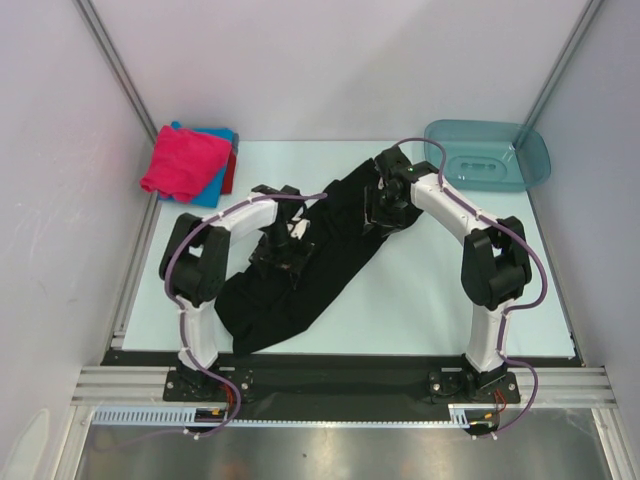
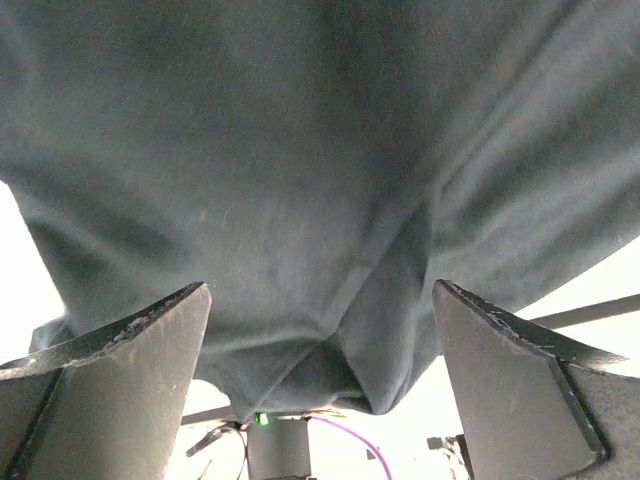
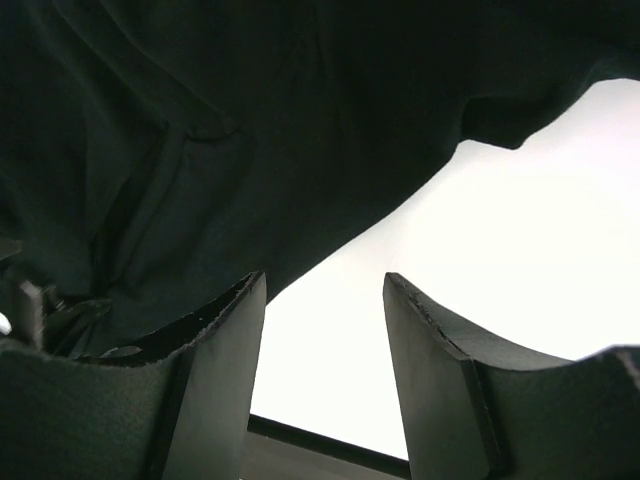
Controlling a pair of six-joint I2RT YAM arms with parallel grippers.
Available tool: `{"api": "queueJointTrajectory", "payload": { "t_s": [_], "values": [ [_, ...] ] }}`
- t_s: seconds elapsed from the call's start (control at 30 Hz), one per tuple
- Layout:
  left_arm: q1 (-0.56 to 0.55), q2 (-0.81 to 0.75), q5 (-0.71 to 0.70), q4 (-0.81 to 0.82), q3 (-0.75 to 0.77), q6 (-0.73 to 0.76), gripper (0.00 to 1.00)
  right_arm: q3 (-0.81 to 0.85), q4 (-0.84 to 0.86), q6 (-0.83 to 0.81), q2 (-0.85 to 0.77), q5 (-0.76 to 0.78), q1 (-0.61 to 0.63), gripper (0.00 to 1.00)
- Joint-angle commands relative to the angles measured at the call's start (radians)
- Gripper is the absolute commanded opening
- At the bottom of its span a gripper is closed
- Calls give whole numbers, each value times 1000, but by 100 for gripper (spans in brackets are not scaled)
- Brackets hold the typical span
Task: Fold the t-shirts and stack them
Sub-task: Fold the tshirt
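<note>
The left white-and-black jointed arm (image 1: 197, 330) rises from its base at the near edge, folds at a dark elbow and sweeps inward to the right, ending in a black two-finger left hand (image 1: 283, 245) that points downward. Its dark grey fingers (image 2: 120, 380) stand spread wide, as far apart as they go. The right white-and-black arm (image 1: 452, 207) mirrors this pose, arching up over its own dark elbow and reaching left, with the black right hand (image 1: 385, 212) lowered farther from the bases. That hand's fingers (image 3: 440, 380) are only partly apart, with a narrower gap than the left's
</note>
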Motion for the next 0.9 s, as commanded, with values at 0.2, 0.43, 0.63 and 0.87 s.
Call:
{"api": "queueJointTrajectory", "payload": {
  "t_s": [0.2,0.43,0.63,0.87],
  "values": [
    [-26,157,70,-35,85,62,100,23,-36,9,-47,66,-1,57],
    [-86,253,201,-102,143,76,100,12,-37,25,-78,98,-16,57],
    [-200,269,255,-124,191,76,100,7,-50,36,-100,123,-36,57],
    [-247,272,313,-81,250,48,100,-22,-65,30,-129,135,-50,57]
  ]
}}
